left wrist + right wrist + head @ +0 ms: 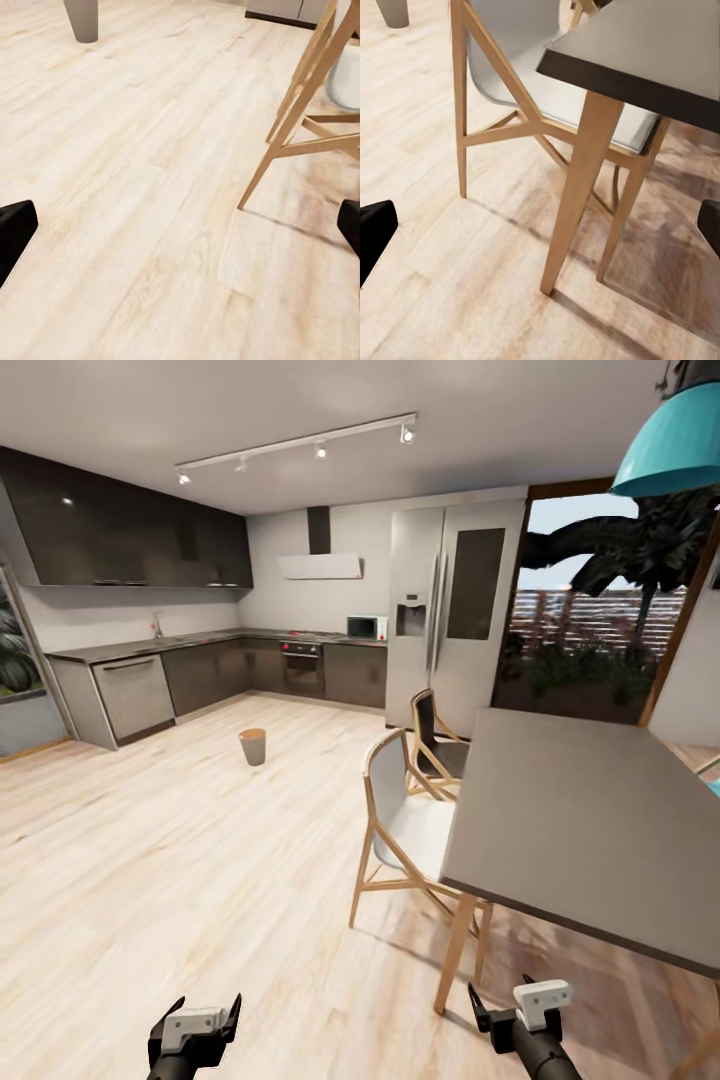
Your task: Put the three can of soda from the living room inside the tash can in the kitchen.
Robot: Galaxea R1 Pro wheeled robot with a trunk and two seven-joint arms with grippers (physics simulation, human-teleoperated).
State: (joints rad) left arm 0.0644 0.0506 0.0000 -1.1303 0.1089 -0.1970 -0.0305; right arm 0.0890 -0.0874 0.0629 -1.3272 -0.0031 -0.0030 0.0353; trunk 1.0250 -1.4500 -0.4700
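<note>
Hovering low over pale wood flooring, the left gripper (195,1028) and right gripper (520,1010) are both holding their fingers apart, empty. Well ahead of the left gripper, the small round grey-tan wastebasket (253,746) is standing upright, mouth upward, before dark kitchen cabinets (205,675).

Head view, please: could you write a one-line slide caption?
Both open, empty pincers, left and right, face the kitchen's trash can beside the dining table.
</note>
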